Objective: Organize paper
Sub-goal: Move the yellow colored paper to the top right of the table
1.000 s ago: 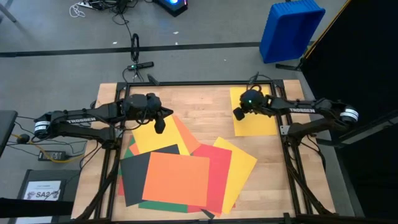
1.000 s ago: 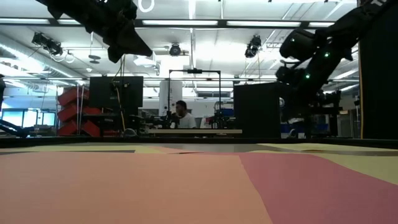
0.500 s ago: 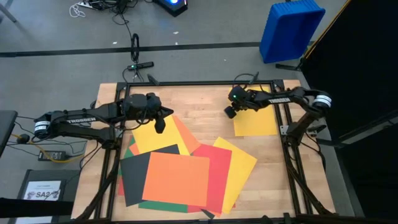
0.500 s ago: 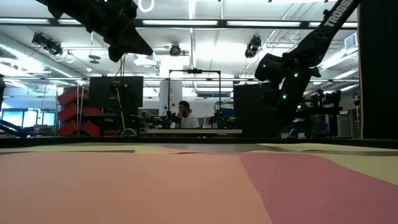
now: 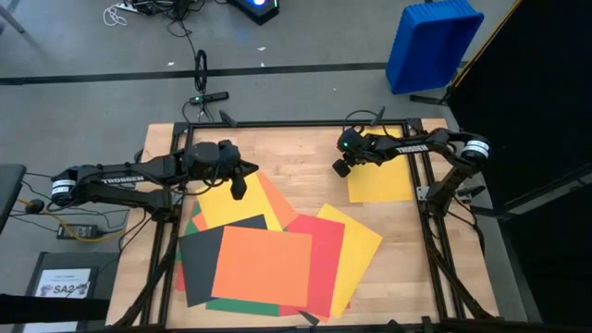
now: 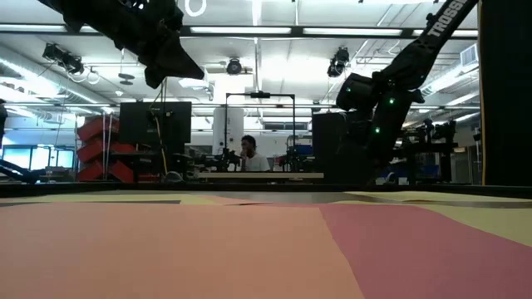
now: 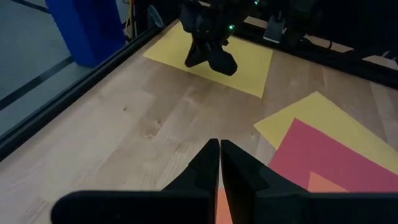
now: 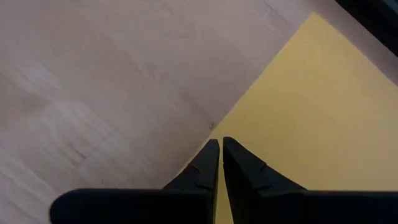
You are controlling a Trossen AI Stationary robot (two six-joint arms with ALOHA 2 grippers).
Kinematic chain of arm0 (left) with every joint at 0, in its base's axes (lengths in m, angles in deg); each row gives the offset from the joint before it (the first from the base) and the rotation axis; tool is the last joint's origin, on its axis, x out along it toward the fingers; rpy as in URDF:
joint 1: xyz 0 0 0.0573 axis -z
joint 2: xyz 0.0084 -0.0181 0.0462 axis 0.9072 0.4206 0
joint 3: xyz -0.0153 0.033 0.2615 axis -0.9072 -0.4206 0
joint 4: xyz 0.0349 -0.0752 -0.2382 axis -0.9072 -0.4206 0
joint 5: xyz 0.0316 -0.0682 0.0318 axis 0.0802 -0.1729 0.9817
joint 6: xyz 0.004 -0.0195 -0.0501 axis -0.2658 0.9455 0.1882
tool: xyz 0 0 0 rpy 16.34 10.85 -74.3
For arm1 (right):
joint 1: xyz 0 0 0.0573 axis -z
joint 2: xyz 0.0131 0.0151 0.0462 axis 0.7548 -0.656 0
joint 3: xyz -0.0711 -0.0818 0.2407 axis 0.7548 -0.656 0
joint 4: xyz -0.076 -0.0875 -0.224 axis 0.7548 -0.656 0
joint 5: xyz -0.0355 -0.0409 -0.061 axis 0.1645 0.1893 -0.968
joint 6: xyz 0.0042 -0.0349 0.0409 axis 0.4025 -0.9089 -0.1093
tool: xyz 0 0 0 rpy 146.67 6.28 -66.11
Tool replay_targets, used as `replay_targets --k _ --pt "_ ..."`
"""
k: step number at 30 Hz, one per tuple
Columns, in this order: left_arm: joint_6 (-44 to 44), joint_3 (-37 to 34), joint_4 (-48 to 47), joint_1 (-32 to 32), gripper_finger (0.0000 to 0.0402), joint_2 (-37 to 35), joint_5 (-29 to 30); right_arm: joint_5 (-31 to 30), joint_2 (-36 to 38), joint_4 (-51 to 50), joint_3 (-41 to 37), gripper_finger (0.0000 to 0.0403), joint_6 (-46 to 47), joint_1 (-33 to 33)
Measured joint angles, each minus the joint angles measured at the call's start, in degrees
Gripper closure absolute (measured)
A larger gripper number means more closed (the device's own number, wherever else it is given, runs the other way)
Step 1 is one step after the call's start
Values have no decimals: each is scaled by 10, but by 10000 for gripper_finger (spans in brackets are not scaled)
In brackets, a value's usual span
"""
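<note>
Right gripper (image 5: 339,167), fingers closed and empty, now moved off the lone yellow sheet (image 5: 381,176) to its desk (image 5: 305,162) edge, sheet apparently placed; left gripper (image 5: 238,185) unchanged, closed over the mixed pile (image 5: 273,259).

closed right gripper (image 8: 220,148) over a paper edge
flat matte yellow paper sheet (image 8: 311,112) on pale wooden tabletop (image 8: 106,68).
</note>
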Motion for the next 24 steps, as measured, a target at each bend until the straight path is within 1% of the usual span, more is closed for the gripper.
replay_targets --k 16,20,24 --pt "0 0 4 0 402 0 0 -12 0 -46 0 403 26 26" --pt "0 0 4 0 402 0 0 -35 0 -53 0 403 27 29" --pt "0 0 3 0 402 0 0 -37 0 -53 0 403 26 29"
